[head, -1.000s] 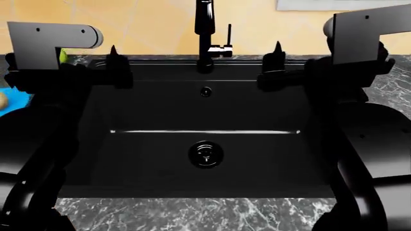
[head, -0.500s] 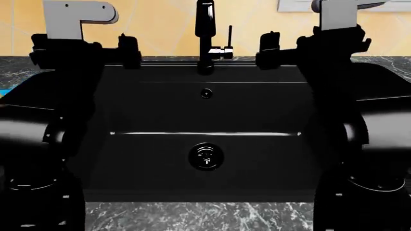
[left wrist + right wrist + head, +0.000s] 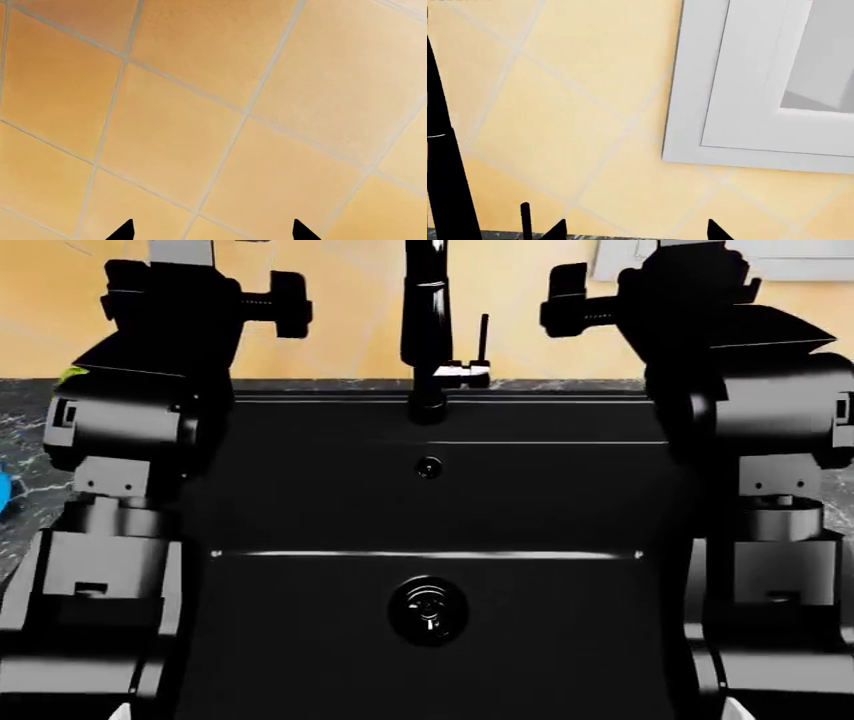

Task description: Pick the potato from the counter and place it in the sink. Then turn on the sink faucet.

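Observation:
The black sink [image 3: 334, 500] fills the middle of the head view, with its round drain [image 3: 427, 610] and overflow hole [image 3: 427, 468]. The black sink faucet [image 3: 427, 330] stands behind it, its thin lever [image 3: 483, 332] on the right side. The potato is hidden. My left gripper [image 3: 291, 305] is raised left of the faucet, open and empty, and faces the tiled wall in its wrist view [image 3: 213, 232]. My right gripper [image 3: 563, 300] is raised right of the faucet, open and empty [image 3: 635, 231]. The faucet [image 3: 444, 175] and lever [image 3: 526, 220] also show in the right wrist view.
The dark marble counter [image 3: 27, 435] shows at the left behind my left arm. A green sliver [image 3: 70, 372] peeks past that arm, and a blue edge [image 3: 3, 490] lies at the far left. A white window frame [image 3: 727, 100] is on the orange tiled wall.
Both arms have risen and drawn upright, so the grippers now sit level with the faucet's upper part. The potato seen at the left a second ago is now covered, and only an edge of the blue patch still shows.

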